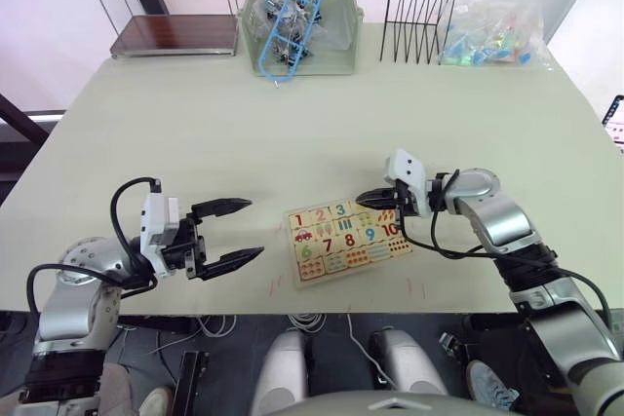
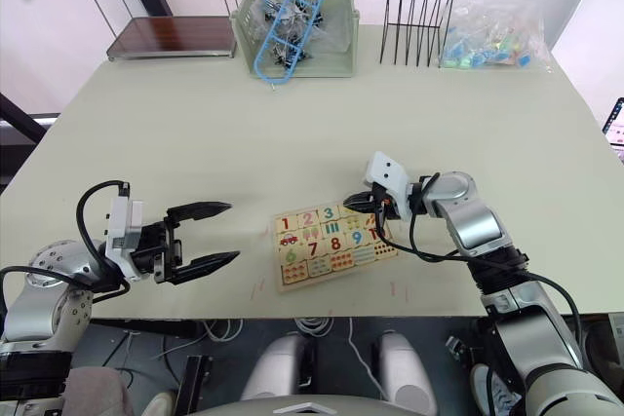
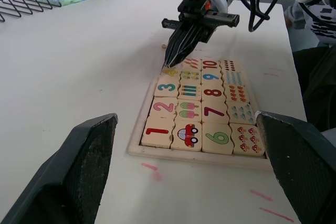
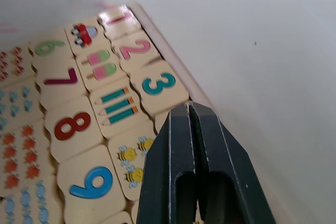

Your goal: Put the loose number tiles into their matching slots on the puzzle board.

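Black fingers of your R gripper [image 3: 173, 56] are pressed together, tips down at the far corner of the puzzle board [image 1: 346, 239], right over the 4 tile [image 3: 170, 71]. Nothing visibly pinched between them; looks like they're nudging or pressing that tile into its slot, but the tips cover it, so can't tell if it's flush.

Moving out along the board's number row from there: 3 tile [image 4: 157, 84], 2 tile [image 4: 135, 49] and 1 tile [image 4: 115, 18] all sit in their slots, beside the picture tiles and the 6–10 row. The 5 tile should go at the row's end past the 4, but the gripper hides that spot; can't confirm it's in, and no loose tile is lying on the table [image 1: 195, 133] near the board.

Your L gripper [image 1: 232, 233] sits well off the board's 1 end, fingers spread wide, holding nothing.

Progress, my read: 1–3 done, 4 being seated, 5 unknown. So nearly finished; check the 4/5 end once R lifts clear.

Far across the table from the board: green bin [image 1: 302, 26], black wire rack [image 1: 421, 15], clear bag of coloured bits [image 1: 492, 31]. None matter here.
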Controlling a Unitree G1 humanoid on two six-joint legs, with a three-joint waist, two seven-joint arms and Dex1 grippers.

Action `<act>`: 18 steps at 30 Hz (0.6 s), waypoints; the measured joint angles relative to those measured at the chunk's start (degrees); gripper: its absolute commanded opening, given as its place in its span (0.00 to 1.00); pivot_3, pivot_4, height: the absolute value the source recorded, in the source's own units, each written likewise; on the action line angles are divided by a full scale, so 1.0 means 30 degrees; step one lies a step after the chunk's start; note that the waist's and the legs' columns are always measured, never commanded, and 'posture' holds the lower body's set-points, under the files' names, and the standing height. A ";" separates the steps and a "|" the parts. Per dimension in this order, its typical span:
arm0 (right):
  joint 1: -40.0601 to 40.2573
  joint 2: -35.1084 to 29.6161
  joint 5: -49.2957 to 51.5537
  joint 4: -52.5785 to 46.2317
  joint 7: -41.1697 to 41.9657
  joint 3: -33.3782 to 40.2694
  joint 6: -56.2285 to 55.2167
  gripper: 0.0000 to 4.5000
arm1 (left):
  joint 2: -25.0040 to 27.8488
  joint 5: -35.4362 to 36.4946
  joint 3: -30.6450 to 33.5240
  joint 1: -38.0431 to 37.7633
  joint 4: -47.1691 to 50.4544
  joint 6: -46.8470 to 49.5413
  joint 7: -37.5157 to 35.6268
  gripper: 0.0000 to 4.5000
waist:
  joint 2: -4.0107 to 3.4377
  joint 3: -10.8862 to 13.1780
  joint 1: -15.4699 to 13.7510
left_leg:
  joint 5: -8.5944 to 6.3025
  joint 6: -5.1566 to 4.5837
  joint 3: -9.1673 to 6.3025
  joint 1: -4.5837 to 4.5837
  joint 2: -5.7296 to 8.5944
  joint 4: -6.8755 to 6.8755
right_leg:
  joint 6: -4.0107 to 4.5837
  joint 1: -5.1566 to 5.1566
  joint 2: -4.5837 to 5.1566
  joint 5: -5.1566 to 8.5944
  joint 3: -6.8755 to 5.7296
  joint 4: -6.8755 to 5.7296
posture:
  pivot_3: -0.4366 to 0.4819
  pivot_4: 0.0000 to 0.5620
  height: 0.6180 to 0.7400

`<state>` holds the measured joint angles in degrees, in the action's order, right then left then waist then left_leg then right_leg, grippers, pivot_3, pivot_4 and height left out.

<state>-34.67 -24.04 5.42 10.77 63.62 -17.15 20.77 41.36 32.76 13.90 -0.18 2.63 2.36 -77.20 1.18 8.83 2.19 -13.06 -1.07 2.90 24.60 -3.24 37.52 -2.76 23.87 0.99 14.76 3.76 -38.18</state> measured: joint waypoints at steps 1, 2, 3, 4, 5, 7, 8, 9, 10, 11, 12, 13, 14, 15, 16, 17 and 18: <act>-0.0003 0.0001 -0.0057 0.0192 -0.0033 -0.0097 0.0046 0.01 | -0.0046 -0.0005 -0.0005 0.0004 -0.0003 -0.0020 0.0024 1.00 | -0.0001 0.0000 -0.0001 | 0.0000 0.0000 0.0004 0.0002 0.0001 0.0000 | 0.0000 0.0001 0.0002 0.0000 0.0001 0.0000 | 0.48 0.27 1.00; -0.0028 -0.0003 -0.0074 0.0199 -0.0033 -0.0113 0.0047 0.01 | -0.0057 -0.0006 -0.0008 0.0005 -0.0006 -0.0026 0.0046 1.00 | 0.0000 0.0000 -0.0005 | 0.0000 0.0000 0.0005 0.0000 0.0001 0.0000 | 0.0000 0.0000 0.0003 0.0000 0.0002 0.0000 | 0.48 0.27 1.00; -0.0127 -0.0060 -0.0160 0.0212 -0.0014 -0.0234 0.0049 0.01 | -0.0071 -0.0014 -0.0012 0.0020 -0.0006 -0.0047 0.0090 1.00 | 0.0001 -0.0001 -0.0005 | 0.0000 0.0000 0.0004 0.0000 0.0001 0.0000 | -0.0001 -0.0002 0.0003 0.0000 0.0002 0.0000 | 0.48 0.27 1.00; -0.0227 -0.0125 -0.0229 0.0213 0.0003 -0.0338 0.0049 0.01 | -0.0084 -0.0022 -0.0021 0.0028 -0.0007 -0.0056 0.0116 1.00 | 0.0001 -0.0001 -0.0005 | 0.0000 0.0000 0.0004 -0.0004 0.0001 0.0001 | -0.0001 -0.0005 0.0003 0.0000 0.0002 0.0001 | 0.48 0.27 1.00; -0.0232 -0.0156 -0.0253 0.0213 -0.0003 -0.0360 0.0044 0.01 | -0.0090 -0.0029 -0.0027 0.0028 -0.0007 -0.0063 0.0144 1.00 | 0.0002 -0.0002 -0.0007 | 0.0000 0.0000 0.0000 -0.0010 0.0001 0.0002 | -0.0001 -0.0013 0.0002 0.0000 0.0001 0.0000 | 0.48 0.27 1.00; -0.0231 -0.0181 -0.0284 0.0210 -0.0087 -0.0352 0.0045 0.01 | -0.0102 -0.0076 -0.0038 0.0028 -0.0012 -0.0094 0.0303 1.00 | 0.0002 -0.0002 -0.0010 | 0.0000 0.0000 -0.0001 -0.0020 0.0001 0.0002 | -0.0001 -0.0021 0.0002 0.0000 0.0001 0.0000 | 0.48 0.27 1.00; -0.0218 -0.0179 -0.0222 0.0192 -0.0121 -0.0322 0.0081 0.01 | -0.0123 -0.0132 -0.0038 0.0033 -0.0027 -0.0119 0.0421 1.00 | 0.0002 -0.0002 -0.0010 | 0.0000 0.0000 -0.0001 -0.0021 0.0001 0.0002 | -0.0001 -0.0022 0.0002 0.0000 0.0001 0.0000 | 0.48 0.27 1.00; -0.0181 -0.0175 -0.0073 0.0144 -0.0181 -0.0240 0.0136 0.01 | -0.0195 -0.0272 -0.0036 0.0047 -0.0101 -0.0169 0.0617 1.00 | 0.0002 -0.0002 -0.0013 | 0.0000 0.0000 0.0001 -0.0020 0.0001 0.0002 | -0.0001 -0.0022 0.0002 0.0000 0.0002 0.0000 | 0.48 0.27 1.00; -0.0102 -0.0176 0.0061 0.0054 -0.0238 -0.0109 0.0210 0.01 | -0.0285 -0.0342 -0.0031 0.0073 -0.0188 -0.0186 0.0832 1.00 | 0.0002 -0.0002 -0.0022 | 0.0000 0.0000 0.0001 -0.0019 0.0001 0.0003 | -0.0002 -0.0022 0.0003 0.0000 0.0002 0.0000 | 0.48 0.27 1.00; 0.0144 -0.0186 0.0295 -0.0322 -0.0398 0.0190 0.0299 0.01 | -0.0535 -0.0345 0.0057 0.0085 -0.0319 -0.0174 0.1206 1.00 | 0.0002 -0.0001 -0.0048 | 0.0001 0.0000 0.0000 -0.0014 0.0001 0.0004 | -0.0001 -0.0021 0.0003 0.0000 0.0001 0.0000 | 0.48 0.27 1.00; 0.0373 -0.0185 0.0578 -0.0650 -0.0520 0.0474 0.0360 0.01 | -0.0714 -0.0344 0.0090 0.0080 -0.0369 -0.0121 0.1530 1.00 | 0.0003 -0.0002 -0.0055 | 0.0000 0.0000 -0.0005 -0.0010 0.0000 0.0004 | -0.0002 -0.0021 0.0003 -0.0001 0.0001 0.0000 | 0.48 0.27 1.00; 0.0624 -0.0190 0.0825 -0.1025 -0.0623 0.0828 0.0361 0.01 | -0.0875 -0.0342 0.0113 0.0075 -0.0381 -0.0091 0.1835 1.00 | 0.0002 -0.0002 -0.0072 | 0.0000 0.0000 -0.0007 -0.0005 0.0001 0.0004 | -0.0002 -0.0020 0.0005 -0.0001 -0.0001 0.0001 | 0.48 0.27 1.00; 0.0807 -0.0205 0.1013 -0.1368 -0.0838 0.1192 0.0340 0.01 | -0.0971 -0.0352 0.0128 0.0064 -0.0430 -0.0086 0.2118 1.00 | 0.0003 -0.0002 -0.0071 | 0.0000 0.0001 -0.0008 -0.0004 0.0002 0.0004 | -0.0003 -0.0020 0.0004 -0.0001 -0.0001 0.0002 | 0.48 0.27 1.00; 0.1042 -0.0220 0.1073 -0.1758 -0.1219 0.1605 0.0153 0.01 | -0.1010 -0.0353 0.0163 0.0069 -0.0535 -0.0092 0.2337 1.00 | 0.0002 -0.0002 -0.0071 | 0.0000 0.0001 -0.0009 -0.0003 0.0002 0.0004 | -0.0003 -0.0019 0.0004 -0.0001 -0.0001 0.0002 | 0.48 0.27 1.00; 0.1236 -0.0263 0.1154 -0.2025 -0.1540 0.1944 -0.0029 0.01 | -0.1031 -0.0359 0.0261 0.0035 -0.0653 -0.0094 0.2492 1.00 | 0.0002 -0.0002 -0.0070 | 0.0000 0.0001 -0.0011 -0.0004 0.0002 0.0004 | -0.0003 -0.0019 0.0003 -0.0001 -0.0002 0.0002 | 0.48 0.27 1.00; 0.1584 -0.0365 0.1307 -0.2408 -0.1880 0.2415 -0.0240 0.01 | -0.1109 -0.0369 0.0412 0.0015 -0.0770 -0.0122 0.2647 1.00 | 0.0002 -0.0002 -0.0071 | 0.0000 0.0001 -0.0013 -0.0003 0.0002 0.0004 | -0.0002 -0.0019 0.0003 -0.0001 -0.0004 0.0002 | 0.48 0.27 1.00; 0.1887 -0.0534 0.1417 -0.2685 -0.2119 0.2814 -0.0352 0.01 | -0.1142 -0.0372 0.0520 -0.0043 -0.0910 -0.0165 0.2809 1.00 | 0.0003 -0.0002 -0.0078 | 0.0000 0.0001 -0.0013 -0.0004 0.0002 0.0004 | -0.0003 -0.0020 0.0004 -0.0001 -0.0005 0.0002 | 0.48 0.27 1.00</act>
<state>-29.01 -25.64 9.67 2.71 57.26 -8.71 19.71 37.93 31.64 15.46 -0.31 -0.10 1.86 -68.78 1.19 8.83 1.95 -13.06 -1.07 2.87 24.59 -3.23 37.54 -2.76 23.81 1.00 14.75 3.74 -38.18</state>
